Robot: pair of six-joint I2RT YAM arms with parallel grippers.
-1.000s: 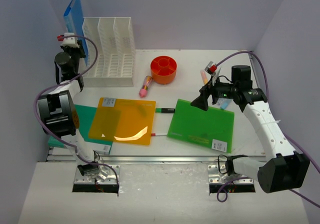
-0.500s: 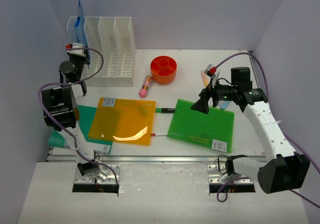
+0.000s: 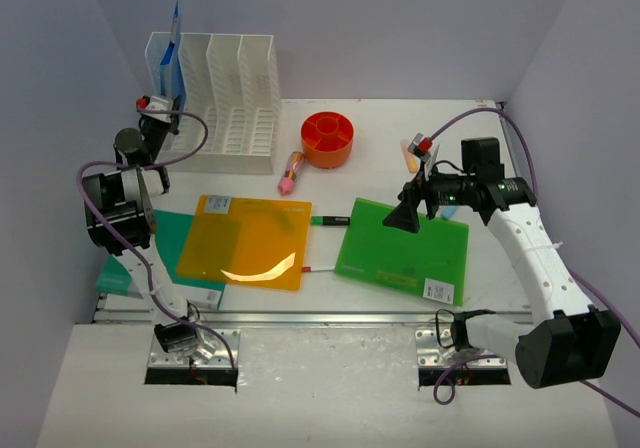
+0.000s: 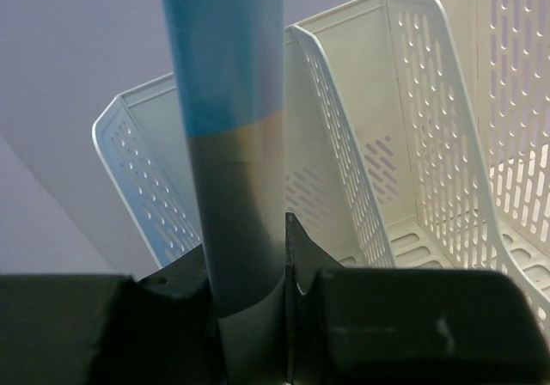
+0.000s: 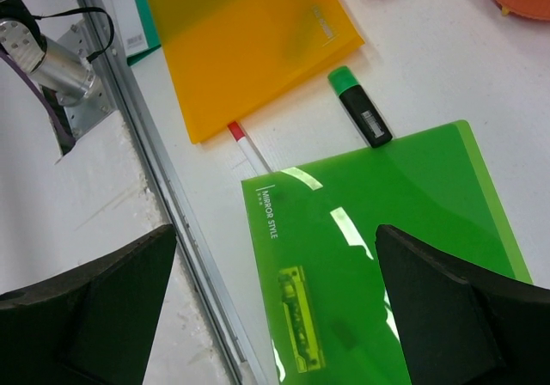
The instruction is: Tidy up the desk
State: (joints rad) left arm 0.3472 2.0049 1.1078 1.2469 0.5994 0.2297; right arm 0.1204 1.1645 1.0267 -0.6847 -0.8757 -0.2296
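Observation:
On the white desk [image 3: 380, 148] my left gripper [image 3: 160, 108] is shut on a blue folder [image 3: 175, 43], held upright in the leftmost slot of the white file rack [image 3: 230, 93]. In the left wrist view the blue folder [image 4: 232, 127] rises edge-on between the jaws, with the file rack [image 4: 404, 144] behind it. My right gripper [image 3: 405, 216] is open and empty, hovering above the green folder [image 3: 405, 250]. In the right wrist view the green folder [image 5: 387, 230] lies below the wide-apart fingers [image 5: 464, 308]. An orange folder [image 3: 245, 240] lies at centre left and a teal folder [image 3: 175, 238] beneath its left side.
An orange round pen holder [image 3: 327, 138] stands at the back centre. A pink marker [image 3: 292, 171] lies beside it. A green highlighter [image 3: 330, 220] and a red-tipped pen [image 3: 318, 267] lie between the folders. The metal rail [image 3: 300, 318] runs along the front edge.
My left gripper has carried the blue folder to the right and turned it edge-on, into the rack's leftmost slot. My right gripper has shifted slightly toward the green folder.

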